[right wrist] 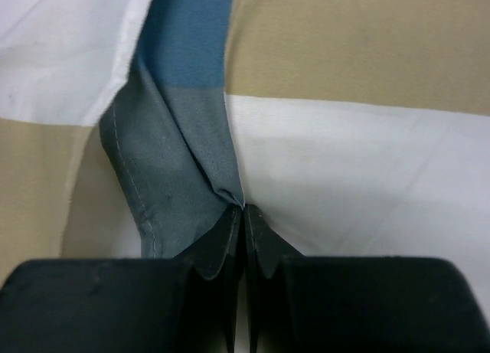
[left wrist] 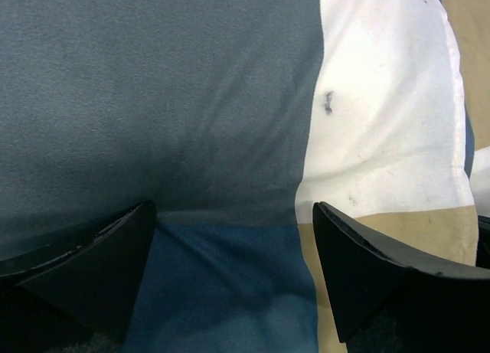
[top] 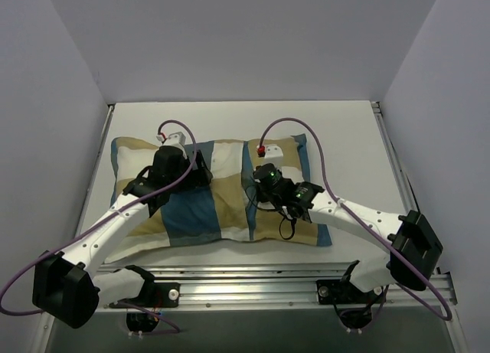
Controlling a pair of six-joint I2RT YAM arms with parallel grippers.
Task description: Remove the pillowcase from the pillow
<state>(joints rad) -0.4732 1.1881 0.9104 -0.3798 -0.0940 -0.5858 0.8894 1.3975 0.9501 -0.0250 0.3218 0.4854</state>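
Cotton-like and thin, the pillowcase (top: pixel 214 207) looked light and limp, so it would follow a pull rather than keep its shape, and it could slide out of a shallow pinch. It lay flat across the middle of the white surface (top: pixel 344 138). As a container it was full: the pillow sat inside it, hidden, showing only as plump bulk under the blue, tan and cream blocks. That cushion was probably soft and light too, and likely to drag along with the cover unless pinned. The best hold seemed to be the stitched grey-blue hem (right wrist: pixel 176 177), where doubled cloth gave more to bite. The right end effector (right wrist: pixel 243 215) was clamped on that very fold, near the centre of the cover. The left end effector (left wrist: pixel 230 246) had its fingers (left wrist: pixel 99 269) spread wide, gripping nothing, low over a grey-blue block; whether they touched it I could not tell. A white patch at the upper left of the right wrist view may have been bare pillow, but that was unclear
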